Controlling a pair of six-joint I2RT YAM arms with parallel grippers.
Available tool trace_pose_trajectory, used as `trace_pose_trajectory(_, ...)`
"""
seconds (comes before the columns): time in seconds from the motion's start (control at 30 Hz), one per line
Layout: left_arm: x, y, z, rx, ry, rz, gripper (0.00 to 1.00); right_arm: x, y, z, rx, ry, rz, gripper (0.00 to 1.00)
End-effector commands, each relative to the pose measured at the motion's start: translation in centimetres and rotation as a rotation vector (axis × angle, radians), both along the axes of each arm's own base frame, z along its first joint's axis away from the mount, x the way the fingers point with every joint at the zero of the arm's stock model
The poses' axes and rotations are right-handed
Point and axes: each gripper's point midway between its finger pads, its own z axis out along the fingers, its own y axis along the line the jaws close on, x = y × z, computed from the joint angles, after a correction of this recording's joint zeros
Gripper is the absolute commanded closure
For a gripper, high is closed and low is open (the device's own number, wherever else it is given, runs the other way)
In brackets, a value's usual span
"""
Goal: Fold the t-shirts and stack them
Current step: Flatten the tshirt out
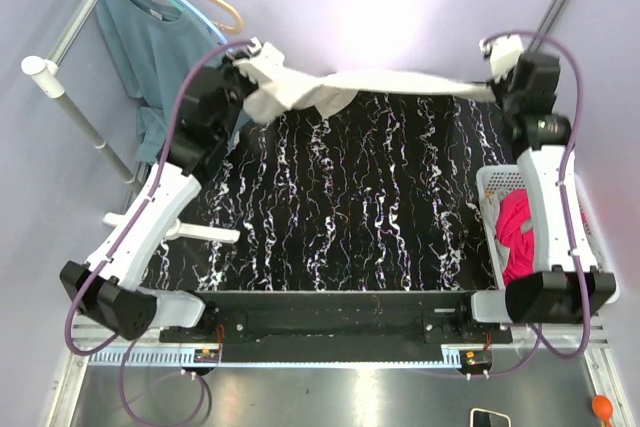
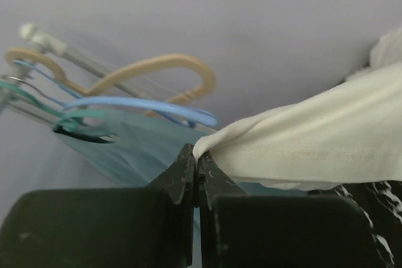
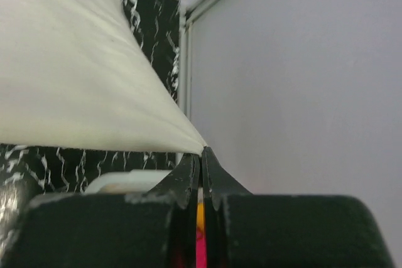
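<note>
— Whereabouts of the large cream t-shirt (image 1: pixel 390 84) of soft cloth?

— Up in the air along the far edge of the black table (image 1: pixel 350 207) with white marble veining. Stretched into one long band between the two arms. Bunched and drooping in loose folds at the left end, thin and taut toward the right.

— Held how?

— Pinched at both ends. At the left gripper (image 2: pixel 196 155), black fingers pressed together on an edge of the cream fabric, with faint stitch lines running along the cloth just past the pinch. At the right gripper (image 3: pixel 201 154), fingers squeezed tight on a pointed corner, the cloth fanning away up and left as a smooth sheet.

— Look of the fabric?

— Plain off-white, matte, softly creased.

— And the other tee?

— Bright magenta-pink t-shirt (image 1: pixel 518 232), crumpled inside a white perforated plastic basket (image 1: pixel 490 182) at the right side of the table, partly hidden behind the right arm.

— Anything near the left arm?

— Teal short-sleeved shirt (image 1: pixel 140 37) hanging from a rail off the table's left side. Close by, a curved tan hanger (image 2: pixel 151 67) and a light blue hanger (image 2: pixel 138 103).
</note>
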Motion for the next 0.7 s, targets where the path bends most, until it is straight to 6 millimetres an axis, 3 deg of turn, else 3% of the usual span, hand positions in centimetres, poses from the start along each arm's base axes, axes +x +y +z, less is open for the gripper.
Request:
trace_pose_trajectory(0.0,-1.9,-0.3,-5.0,-0.003,0.142,-0.048,1.00,-3.2,-0.3,0.7,0.036,-0.104,-0.030,1.00)
trace_pose_trajectory(0.03,-2.3,-0.5,-5.8,0.000,0.171,-0.064,1.00,-3.5,-0.3,-0.6,0.037,-0.079,-0.031,1.00)
trace_pose_trajectory(0.1,-3.1,-0.9,-7.5,0.025,0.218,-0.084,1.00,-4.4,-0.2,-0.7,0.035,-0.082,-0.027,1.00)
trace_pose_trajectory(0.2,-3.0,-0.6,-7.4,0.031,0.216,-0.060,1.00,-4.7,-0.3,-1.1,0.029,-0.066,-0.027,1.00)
trace_pose_trajectory(0.3,-2.6,-0.2,-4.2,-0.001,0.143,-0.030,1.00,-4.3,-0.5,0.5,0.016,-0.091,-0.034,1.00)
trace_pose_trajectory(0.37,-2.6,0.3,0.4,-0.058,0.044,-0.008,1.00,-4.1,-0.7,3.0,0.010,-0.144,-0.041,1.00)
trace_pose_trajectory(0.4,-2.1,0.6,1.7,-0.077,0.017,0.014,1.00,-3.6,-0.8,3.6,0.009,-0.152,-0.048,1.00)
trace_pose_trajectory(0.43,-2.6,1.2,5.6,-0.121,-0.064,0.027,1.00,-3.6,-0.9,6.1,0.007,-0.206,-0.055,1.00)
trace_pose_trajectory(0.47,-2.6,1.5,7.6,-0.148,-0.108,0.036,1.00,-3.4,-1.0,7.0,0.004,-0.223,-0.056,1.00)
trace_pose_trajectory(0.5,-1.5,1.7,8.2,-0.157,-0.116,0.068,1.00,-2.4,-1.1,7.4,0.003,-0.224,-0.060,1.00)
trace_pose_trajectory(0.53,-1.6,2.2,10.2,-0.181,-0.157,0.082,1.00,-2.6,-1.2,10.1,0.000,-0.284,-0.070,1.00)
trace_pose_trajectory(0.57,-2.5,3.0,14.0,-0.221,-0.236,0.092,1.00,-2.3,-1.3,11.1,-0.008,-0.301,-0.069,1.00)
trace_pose_trajectory(0.6,-1.4,2.9,14.5,-0.222,-0.241,0.114,1.00,-1.4,-1.4,11.4,-0.008,-0.296,-0.072,1.00)
trace_pose_trajectory(0.63,-1.6,3.1,15.8,-0.226,-0.266,0.124,1.00,-2.0,-1.3,13.9,-0.008,-0.340,-0.070,1.00)
trace_pose_trajectory(0.67,-2.1,3.6,18.1,-0.233,-0.306,0.133,1.00,-1.3,-1.4,14.2,-0.008,-0.333,-0.070,1.00)
